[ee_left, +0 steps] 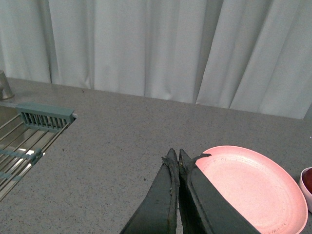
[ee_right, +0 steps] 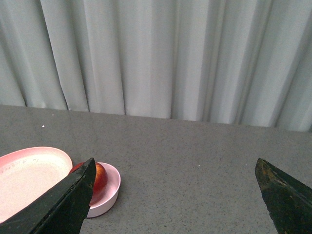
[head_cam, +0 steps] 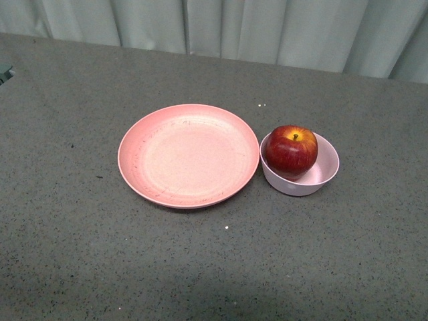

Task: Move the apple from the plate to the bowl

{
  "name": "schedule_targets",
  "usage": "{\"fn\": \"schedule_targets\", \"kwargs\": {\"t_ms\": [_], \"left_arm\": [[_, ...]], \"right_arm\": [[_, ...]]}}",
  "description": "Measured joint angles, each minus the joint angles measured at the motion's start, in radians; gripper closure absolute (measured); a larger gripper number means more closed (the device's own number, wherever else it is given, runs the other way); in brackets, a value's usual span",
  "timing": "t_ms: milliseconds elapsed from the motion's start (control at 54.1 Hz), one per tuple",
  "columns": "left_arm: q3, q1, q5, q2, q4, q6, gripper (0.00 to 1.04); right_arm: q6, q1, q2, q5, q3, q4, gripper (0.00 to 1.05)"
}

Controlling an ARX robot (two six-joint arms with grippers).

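Countertop [head_cam: 67,254] of speckled grey runs to a curtain [head_cam: 267,27] along its far edge. Mid-desk lies the plate [head_cam: 188,155], bare; touching its right rim, the bowl [head_cam: 321,175] holds the apple [head_cam: 291,152]. Left gripper [ee_left: 175,157] is pressed together, right gripper [ee_right: 175,168] spread wide.

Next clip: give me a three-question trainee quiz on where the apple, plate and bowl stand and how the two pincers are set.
1. True or false: the apple lies on the plate.
2. Which pincer is open: A) left pincer B) right pincer?
3. Fill in: in the front view the bowl sits beside the plate, toward the robot's ____ side.

Key
1. False: the apple sits in the bowl, and the plate holds nothing.
2. B: the right pincer's jaws stand wide apart, while the left pincer's are pressed together on nothing.
3. right
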Motion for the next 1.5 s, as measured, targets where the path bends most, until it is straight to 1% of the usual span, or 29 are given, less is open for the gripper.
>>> {"fn": "schedule_targets", "kwargs": {"t_ms": [92,351,850,924,961,1201,1238,1275,1294,1497], "left_arm": [[0.0,0.0,0.0,-0.071,-0.067,0.0,1.01],[0.0,0.0,0.0,-0.199,-0.191,0.0,1.01],[0.0,0.0,0.0,-0.343,-0.334,0.0,1.01],[0.0,0.0,0.001,-0.449,-0.475,0.001,1.01],[0.0,0.0,0.0,-0.486,-0.501,0.001,1.01],[0.0,0.0,0.001,-0.512,-0.51,0.001,1.0],[0.0,0.0,0.001,-0.513,-0.51,0.002,0.94],[0.0,0.0,0.001,-0.513,-0.51,0.002,0.85],[0.0,0.0,0.0,-0.513,-0.51,0.002,0.83],[0.0,0.0,0.001,-0.513,-0.51,0.002,0.49]], "right_arm": [[0.0,0.0,0.0,0.0,0.0,0.0,0.09],[0.0,0.0,0.0,0.0,0.0,0.0,0.09],[0.0,0.0,0.0,0.0,0.0,0.0,0.09],[0.0,0.0,0.0,0.0,0.0,0.0,0.09],[0.0,0.0,0.0,0.0,0.0,0.0,0.09],[0.0,0.0,0.0,0.0,0.0,0.0,0.09],[0.0,0.0,0.0,0.0,0.0,0.0,0.09],[0.0,0.0,0.0,0.0,0.0,0.0,0.09],[0.0,0.0,0.0,0.0,0.0,0.0,0.09],[0.0,0.0,0.0,0.0,0.0,0.0,0.09]]}}
